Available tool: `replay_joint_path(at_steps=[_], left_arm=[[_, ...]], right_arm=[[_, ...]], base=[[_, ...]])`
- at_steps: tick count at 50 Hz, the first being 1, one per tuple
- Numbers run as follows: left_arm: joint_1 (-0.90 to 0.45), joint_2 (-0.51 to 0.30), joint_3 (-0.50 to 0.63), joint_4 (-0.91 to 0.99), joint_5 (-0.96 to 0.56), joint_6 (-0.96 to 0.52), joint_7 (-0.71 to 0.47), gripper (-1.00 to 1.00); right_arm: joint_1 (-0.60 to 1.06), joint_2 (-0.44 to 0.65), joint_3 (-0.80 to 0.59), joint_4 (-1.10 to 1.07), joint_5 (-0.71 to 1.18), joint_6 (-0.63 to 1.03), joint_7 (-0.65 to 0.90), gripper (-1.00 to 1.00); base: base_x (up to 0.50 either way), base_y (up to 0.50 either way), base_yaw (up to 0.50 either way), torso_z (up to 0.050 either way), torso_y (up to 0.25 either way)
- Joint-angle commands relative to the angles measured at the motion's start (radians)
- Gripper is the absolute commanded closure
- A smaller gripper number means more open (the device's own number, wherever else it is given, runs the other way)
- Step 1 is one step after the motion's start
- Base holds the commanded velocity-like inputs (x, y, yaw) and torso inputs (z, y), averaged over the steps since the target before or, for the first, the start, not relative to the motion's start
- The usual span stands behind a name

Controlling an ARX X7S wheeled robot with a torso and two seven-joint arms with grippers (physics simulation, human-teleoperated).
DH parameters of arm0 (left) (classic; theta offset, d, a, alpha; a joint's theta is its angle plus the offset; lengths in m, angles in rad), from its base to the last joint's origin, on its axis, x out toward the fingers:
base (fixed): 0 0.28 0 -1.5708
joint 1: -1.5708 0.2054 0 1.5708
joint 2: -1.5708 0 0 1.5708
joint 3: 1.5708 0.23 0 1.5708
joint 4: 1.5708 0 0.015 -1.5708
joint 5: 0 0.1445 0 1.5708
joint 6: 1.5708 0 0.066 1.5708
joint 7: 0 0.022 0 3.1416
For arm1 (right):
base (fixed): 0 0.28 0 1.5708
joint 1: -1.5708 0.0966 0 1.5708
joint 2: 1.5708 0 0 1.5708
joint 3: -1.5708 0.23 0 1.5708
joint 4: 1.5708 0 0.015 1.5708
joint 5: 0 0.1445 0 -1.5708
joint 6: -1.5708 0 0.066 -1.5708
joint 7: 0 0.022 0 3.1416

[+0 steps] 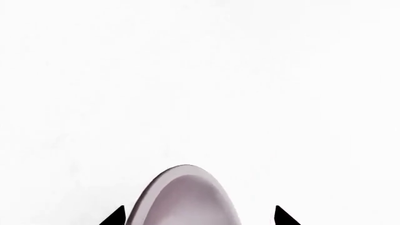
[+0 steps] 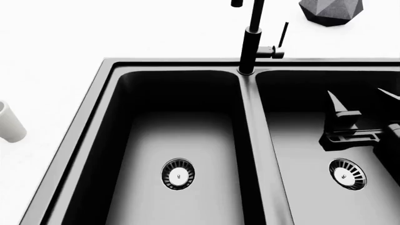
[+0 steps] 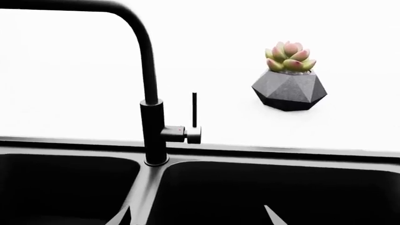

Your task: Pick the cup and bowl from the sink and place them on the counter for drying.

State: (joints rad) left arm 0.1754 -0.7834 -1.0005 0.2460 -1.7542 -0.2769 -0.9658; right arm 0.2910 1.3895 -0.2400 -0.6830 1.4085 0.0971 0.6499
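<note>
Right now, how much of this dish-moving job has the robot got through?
Nearly all of it. Both basins of the sink look empty. The cup stands on the counter. The bowl sits between the left end effector's fingertips over white counter; contact isn't visible. The right end effector hangs open, empty, in the right basin.

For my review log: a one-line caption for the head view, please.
Both sink basins empty, cup on the counter, right gripper open over the right basin.

No readable txt, labels or nos. on anything in view.
</note>
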Motion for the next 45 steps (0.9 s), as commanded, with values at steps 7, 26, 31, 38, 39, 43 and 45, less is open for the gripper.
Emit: replay_joint_path(at_steps=[7, 26, 31, 38, 39, 43, 45], left_arm=[[0.034, -0.015, 0.005, 0.023, 0.186, 0.012, 0.18, -1.0], [0.15, -0.082, 0.001, 0.037, 0.323, -0.027, 0.507, -1.0], [0.18, -0.101, -0.005, 0.035, 0.326, -0.05, 0.596, -1.0], [0.191, -0.107, -0.003, 0.039, 0.36, -0.044, 0.68, -1.0], [0.19, -0.107, -0.003, 0.038, 0.356, -0.046, 0.681, -1.0], [0.192, -0.108, 0.002, 0.04, 0.38, -0.033, 0.743, -1.0], [0.194, -0.108, 0.003, 0.041, 0.391, -0.029, 0.769, -1.0]], right_arm=[[-0.042, 0.002, 0.014, 0.0, -0.009, -0.031, -0.006, -1.0], [-0.011, -0.012, 0.02, -0.007, -0.004, 0.002, -0.009, -1.0], [0.037, -0.031, 0.008, -0.01, 0.002, 0.047, -0.011, -1.0], [0.001, -0.022, 0.019, -0.007, -0.007, 0.018, -0.017, -1.0], [-0.001, -0.022, 0.019, -0.006, -0.009, 0.018, -0.018, -1.0], [-0.006, -0.027, 0.02, -0.001, -0.012, 0.013, -0.023, -1.0], [0.005, -0.034, 0.017, 0.0, -0.013, 0.023, -0.026, -1.0]], base=[[0.0, 0.0, 0.0, 0.0, 0.0], [0.0, 0.0, 0.0, 0.0, 0.0], [0.0, 0.0, 0.0, 0.0, 0.0], [0.0, 0.0, 0.0, 0.0, 0.0], [0.0, 0.0, 0.0, 0.0, 0.0], [0.0, 0.0, 0.0, 0.0, 0.0], [0.0, 0.0, 0.0, 0.0, 0.0]])
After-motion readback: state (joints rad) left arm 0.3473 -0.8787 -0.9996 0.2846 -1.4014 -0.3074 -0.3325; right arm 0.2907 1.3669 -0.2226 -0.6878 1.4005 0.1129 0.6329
